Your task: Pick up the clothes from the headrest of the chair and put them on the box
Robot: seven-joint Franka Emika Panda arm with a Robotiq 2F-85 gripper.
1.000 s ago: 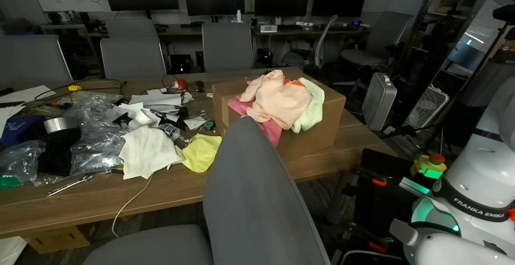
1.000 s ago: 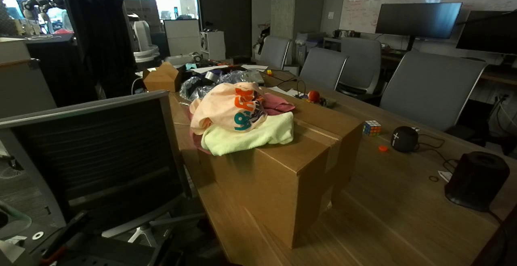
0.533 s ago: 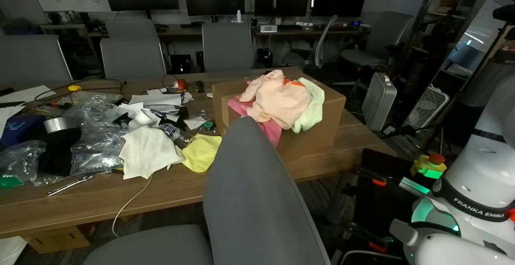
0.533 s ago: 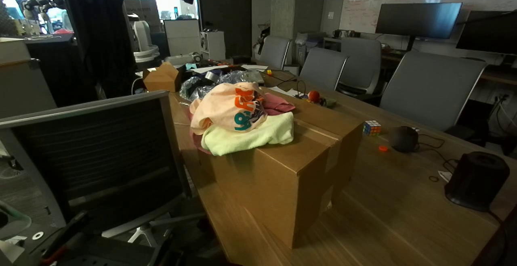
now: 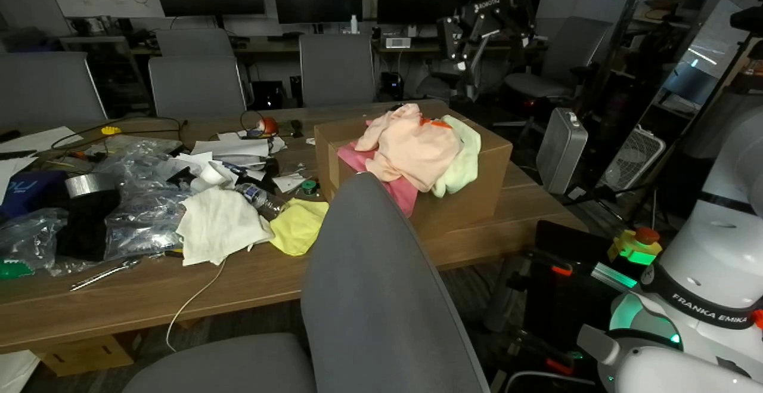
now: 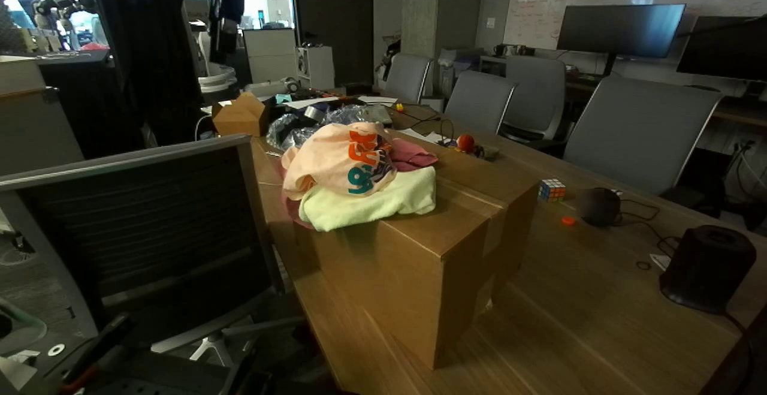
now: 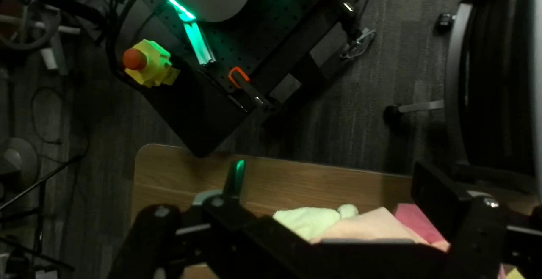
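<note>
A heap of clothes lies on the cardboard box (image 5: 465,217), draped over its edge: a peach cloth with printed letters (image 5: 411,145) on top, a light green cloth (image 6: 383,200), and a pink cloth (image 6: 413,154) beneath. The chair (image 5: 375,268) stands beside the table with a bare top edge; its dark mesh back also shows in an exterior view (image 6: 144,233). My gripper (image 5: 490,59) is open and empty, in the air above and apart from the heap. It shows side-on in an exterior view (image 6: 225,29). In the wrist view its open fingers (image 7: 332,181) frame the heap below.
The wooden table (image 5: 250,288) holds a white cloth (image 5: 220,226), a yellow cloth (image 5: 298,226) and plastic bags (image 5: 143,202) beside the box. A Rubik's cube (image 6: 551,190) and dark speakers (image 6: 707,269) stand beside the box. An emergency stop (image 5: 636,245) sits near the robot base.
My gripper has come down into view from the top of the frame and turned, still open and above the heap. The clothes, box and chair have not moved.
</note>
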